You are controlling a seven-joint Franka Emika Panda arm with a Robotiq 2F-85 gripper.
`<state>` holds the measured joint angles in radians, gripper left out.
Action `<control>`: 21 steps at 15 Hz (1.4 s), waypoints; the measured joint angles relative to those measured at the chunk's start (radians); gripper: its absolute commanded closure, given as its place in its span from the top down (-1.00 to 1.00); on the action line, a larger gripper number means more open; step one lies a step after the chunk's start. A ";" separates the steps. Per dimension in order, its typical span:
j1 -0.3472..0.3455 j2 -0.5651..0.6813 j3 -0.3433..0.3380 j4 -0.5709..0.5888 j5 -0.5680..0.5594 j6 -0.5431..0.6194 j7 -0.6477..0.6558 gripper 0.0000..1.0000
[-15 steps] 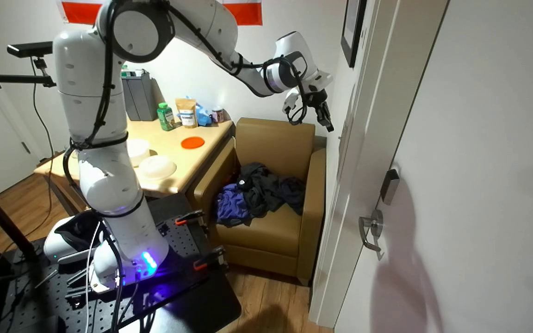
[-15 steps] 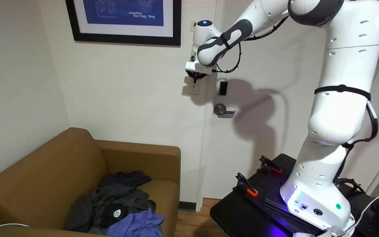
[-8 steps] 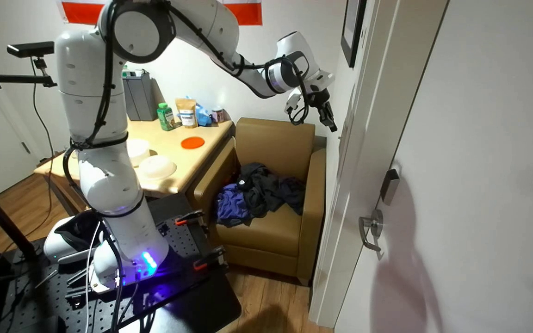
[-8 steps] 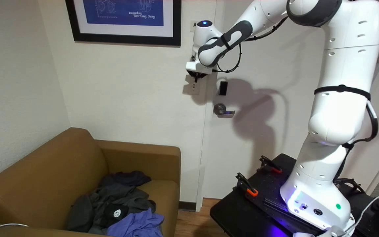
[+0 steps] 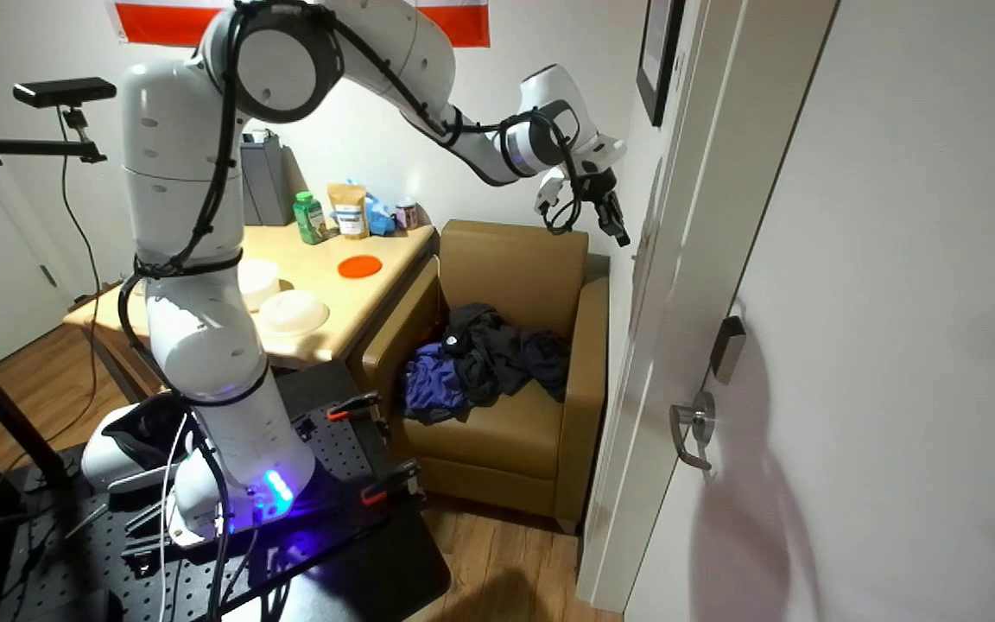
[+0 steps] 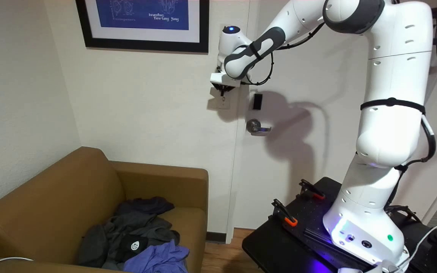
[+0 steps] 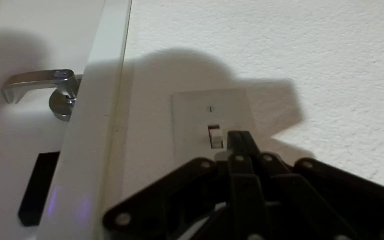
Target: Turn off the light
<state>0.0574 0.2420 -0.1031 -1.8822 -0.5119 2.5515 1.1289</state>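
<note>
Pincer (image 7: pixel 239 134) hangs clenched near the switch (image 7: pixel 216 137); bottle (image 5: pixel 309 218) and pouch (image 5: pixel 349 210) hide their contents.

In an exterior view, the arm (image 5: pixel 195 345) is seen from close by at a downward tilt, with the armchair (image 5: pixel 510 268) faced beyond it and the door (image 5: pixel 895 302) caught obliquely at right. In an exterior view, the wall (image 6: pixel 146 106) with the framed picture (image 6: pixel 144 22) is faced nearly square-on, also tilted downward, with the armchair at lower left and the arm at right. Arm, armchair and door are shared by both exterior views. In the wrist view, the wall switch (image 7: pixel 216 137) is faced from near, over the gripper (image 7: pixel 240 133); the door handle (image 7: pixel 42 77) is shown above the black box (image 7: pixel 38 188), inverted against both exterior views.
</note>
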 measured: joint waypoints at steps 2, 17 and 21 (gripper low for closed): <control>0.004 0.013 -0.004 0.008 0.000 0.003 0.000 -0.99; 0.010 0.047 -0.045 0.011 0.003 0.035 0.037 -0.99; 0.011 0.053 -0.046 0.011 0.012 0.035 0.038 -0.99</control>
<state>0.0682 0.2946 -0.1494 -1.8709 -0.4999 2.5864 1.1666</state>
